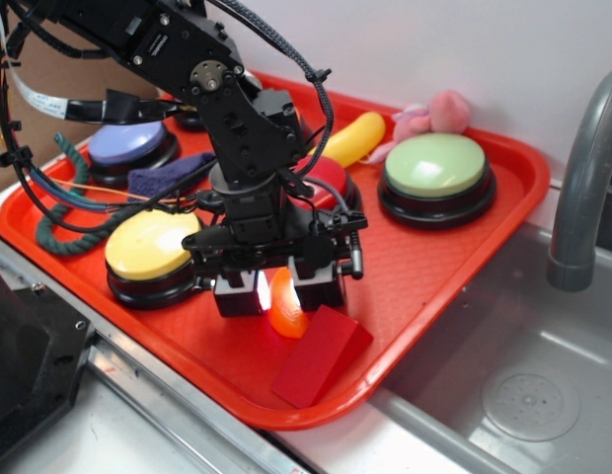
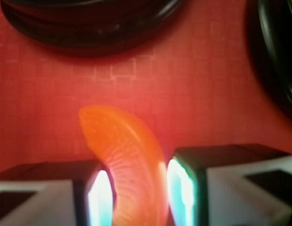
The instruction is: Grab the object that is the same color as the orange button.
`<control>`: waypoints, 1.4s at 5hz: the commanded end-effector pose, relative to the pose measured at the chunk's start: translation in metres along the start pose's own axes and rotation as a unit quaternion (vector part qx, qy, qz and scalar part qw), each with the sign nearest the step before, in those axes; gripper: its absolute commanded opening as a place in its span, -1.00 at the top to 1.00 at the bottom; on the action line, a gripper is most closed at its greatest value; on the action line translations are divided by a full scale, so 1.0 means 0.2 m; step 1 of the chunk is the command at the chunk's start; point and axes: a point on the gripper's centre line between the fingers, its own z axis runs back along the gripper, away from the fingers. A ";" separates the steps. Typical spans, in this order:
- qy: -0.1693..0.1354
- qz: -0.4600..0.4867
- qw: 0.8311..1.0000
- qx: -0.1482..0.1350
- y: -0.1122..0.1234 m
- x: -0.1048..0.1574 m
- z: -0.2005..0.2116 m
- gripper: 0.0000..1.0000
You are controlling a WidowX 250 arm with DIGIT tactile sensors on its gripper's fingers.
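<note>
Already the gripper (image 1: 279, 292) straddles the orange crescent (image 1: 287, 304) on the red tray (image 1: 454, 267), low over the tray floor. From left to right in the wrist view: the left finger pad (image 2: 100, 200), then the crescent (image 2: 129, 160), then the right pad (image 2: 180, 190). Its lower end sits between the pads, and its long axis runs up and away, curling left. The jaws bracket it closely, but whether they pinch it I cannot tell. It looks small, glossy, translucent orange, finely ribbed. A red wedge block (image 1: 321, 355) lies just beside it to the right.
</note>
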 end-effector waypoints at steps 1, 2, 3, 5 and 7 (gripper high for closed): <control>-0.019 -0.078 0.997 0.012 -0.07 0.05 0.20 1.00; -0.001 -0.153 0.988 0.026 -0.14 0.11 0.34 1.00; -0.007 -0.204 0.979 0.021 -0.19 0.14 0.48 1.00; -0.031 -0.286 0.958 -0.003 -0.14 0.25 0.86 1.00; -0.066 -0.233 0.970 -0.028 0.04 0.45 1.09 1.00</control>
